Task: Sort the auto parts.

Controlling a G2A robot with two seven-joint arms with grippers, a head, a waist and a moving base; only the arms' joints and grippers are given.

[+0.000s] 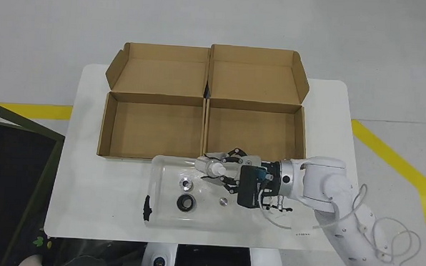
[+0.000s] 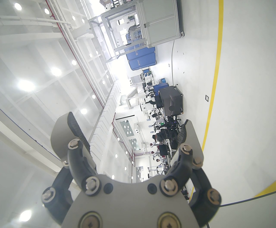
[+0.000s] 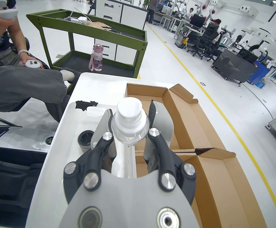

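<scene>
Pinching from both sides, the jaws of the right gripper [image 3: 131, 107] close on a white part [image 3: 129, 121], a stubby round piece with a stepped white cap and a clear collar below it. We see each finger pressed against that collar, with the cap between the fingers, toward the palm.

From above, the right gripper [image 1: 215, 167] reaches across from the robot's right side. It holds the white part [image 1: 206, 165] over the back edge of a clear tray [image 1: 156, 216] at the front of the white table [image 1: 82, 184]. The part sits just in front of the seam where two open cardboard boxes meet.

Inside the tray lie three more pieces, apart from one another:
- a black ring [image 1: 188, 203]
- a silver piece [image 1: 187, 183] behind the ring
- a smaller silver piece [image 1: 223, 201] nearer the gripper

The left box [image 1: 152, 130] and the right box [image 1: 252, 135] stand side by side behind the tray, walls touching and lids folded back.

In the right wrist view, the black ring [image 3: 86, 139] rests on the tray floor beside the fingers, and the boxes run along the tray's other side.

Spread wide apart, the jaws of the left gripper [image 2: 129, 121] point into the hall, toward ceiling lights and a floor with a yellow line.

A green cart [image 3: 86, 28] stands beyond the table with a pink bottle [image 3: 97, 57] on its lower shelf.
</scene>
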